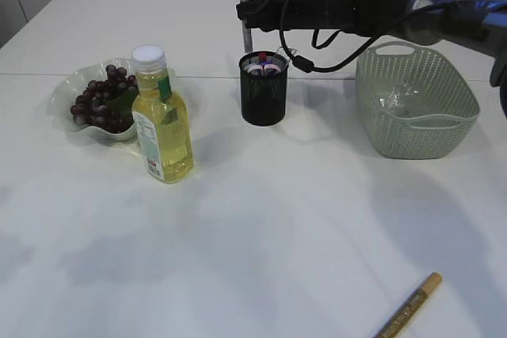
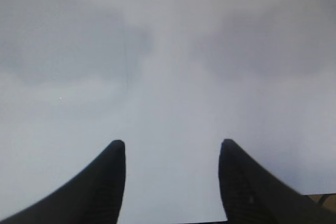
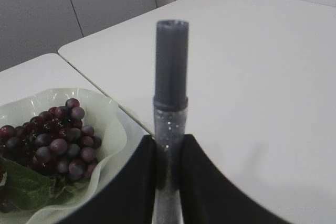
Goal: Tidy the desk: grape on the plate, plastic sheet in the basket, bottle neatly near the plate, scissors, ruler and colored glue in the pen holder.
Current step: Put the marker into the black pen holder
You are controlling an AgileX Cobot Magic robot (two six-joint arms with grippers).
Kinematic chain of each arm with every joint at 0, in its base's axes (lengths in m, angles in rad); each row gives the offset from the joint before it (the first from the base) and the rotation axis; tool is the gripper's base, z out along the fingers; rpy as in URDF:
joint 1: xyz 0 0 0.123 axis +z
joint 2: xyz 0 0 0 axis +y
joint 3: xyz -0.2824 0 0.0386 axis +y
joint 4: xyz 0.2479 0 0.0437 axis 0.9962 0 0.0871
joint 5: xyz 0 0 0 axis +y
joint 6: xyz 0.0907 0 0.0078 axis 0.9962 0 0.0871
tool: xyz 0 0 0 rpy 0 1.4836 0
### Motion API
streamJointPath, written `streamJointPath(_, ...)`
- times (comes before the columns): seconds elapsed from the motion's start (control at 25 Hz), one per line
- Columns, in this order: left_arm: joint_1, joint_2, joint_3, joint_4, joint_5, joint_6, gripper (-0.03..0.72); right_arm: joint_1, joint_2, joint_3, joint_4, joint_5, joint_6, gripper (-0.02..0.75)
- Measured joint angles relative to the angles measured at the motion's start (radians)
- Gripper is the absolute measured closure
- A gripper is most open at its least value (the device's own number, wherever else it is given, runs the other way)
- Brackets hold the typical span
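Right gripper (image 3: 169, 169) clamps grey-capped glitter glue pen (image 3: 170, 98) above black mesh pen holder (image 1: 263, 93); left gripper (image 2: 172, 182) open, empty.

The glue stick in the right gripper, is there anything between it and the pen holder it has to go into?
Nothing visible blocks the way. The right gripper holds the glue stick upright just behind and left of the pen holder. Other items already stand in the holder, but part of its mouth looks free.
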Motion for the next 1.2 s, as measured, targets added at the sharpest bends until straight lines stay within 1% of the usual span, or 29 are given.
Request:
streamJointPath(0.16, 0.000, 0.000, 0.000, 0.000, -0.003, 0.000, 0.273, 0.000, 0.008, 0.000, -0.014, -0.002, -0.010, 0.614)
streamJointPath(0.32, 0.000, 0.000, 0.000, 0.007, -0.016, 0.000, 0.273, 0.000, 0.008, 0.000, -0.061, -0.002, -0.014, 0.614)
streamJointPath(0.56, 0.000, 0.000, 0.000, 0.019, -0.022, 0.000, 0.273, 0.000, 0.008, 0.000, -0.079, -0.002, -0.012, 0.606)
streamJointPath(0.68, 0.000, 0.000, 0.000, 0.019, -0.022, 0.000, 0.273, 0.000, 0.008, 0.000, -0.081, 0.000, -0.008, 0.549)
streamJointPath(0.76, 0.000, 0.000, 0.000, 0.020, -0.022, 0.000, 0.273, 0.000, 0.008, 0.000, -0.081, 0.002, -0.008, 0.486)
streamJointPath(0.84, 0.000, 0.000, 0.000, 0.020, -0.022, 0.000, 0.273, 0.000, 0.008, 0.000, -0.081, 0.002, -0.006, 0.441)
streamJointPath(0.92, 0.000, 0.000, 0.000, 0.020, -0.020, 0.000, 0.273, 0.000, 0.008, 0.000, -0.079, 0.002, 0.010, 0.415)
streamJointPath(1.0, 0.000, 0.000, 0.000, 0.021, -0.019, 0.000, 0.273, -0.002, 0.006, 0.000, -0.077, 0.004, 0.081, 0.407)
streamJointPath(1.04, 0.000, 0.000, 0.000, 0.024, -0.019, 0.000, 0.273, -0.004, 0.002, 0.000, -0.094, 0.004, 0.133, 0.404)
streamJointPath(1.12, 0.000, 0.000, 0.000, 0.024, -0.019, 0.000, 0.273, -0.006, -0.020, 0.000, -0.183, 0.006, 0.256, 0.403)
streamJointPath(1.2, 0.000, 0.000, 0.000, 0.024, -0.019, 0.000, 0.273, -0.008, -0.052, 0.000, -0.351, 0.023, 0.436, 0.403)
